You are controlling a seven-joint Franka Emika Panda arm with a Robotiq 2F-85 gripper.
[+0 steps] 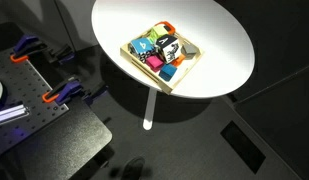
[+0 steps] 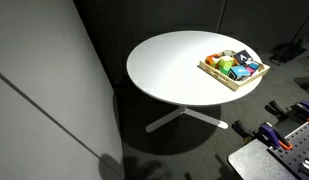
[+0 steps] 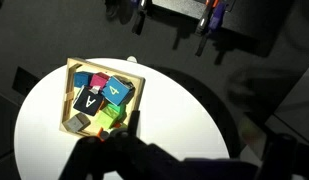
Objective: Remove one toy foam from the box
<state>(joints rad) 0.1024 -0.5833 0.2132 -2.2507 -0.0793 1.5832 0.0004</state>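
Plainly, the work has not begun. The box (image 1: 146, 74) sits on the white table (image 1: 214, 30), off toward one edge, and nothing lies on the table around it. In both exterior views it holds a loose pile of foam blocks, and no arm shows near it in either.

The toy foam (image 1: 167, 46) is the black piece with white marks. It lies inside the box, among the coloured blocks toward one corner. In the wrist view it shows (image 3: 91, 100) with a white mark face up, a teal block (image 3: 116, 90) touching it on one side and a green block (image 3: 109, 118) just past it. The blocks leave parts of the box (image 3: 106, 67) floor bare.

The gripper (image 3: 122, 150) shows only as a dark blur at the lower edge of the wrist view, high above the box and off to one side of it. I cannot tell whether it is parted or closed, and it grasps nothing that I can see. The camera looks down on the whole box from well above, which suits picking a target before coming down.

I judge the next step to be centring over the black piece and descending. The pile leaves little room for fingers beside it, so a neighbour could be dragged up with it.
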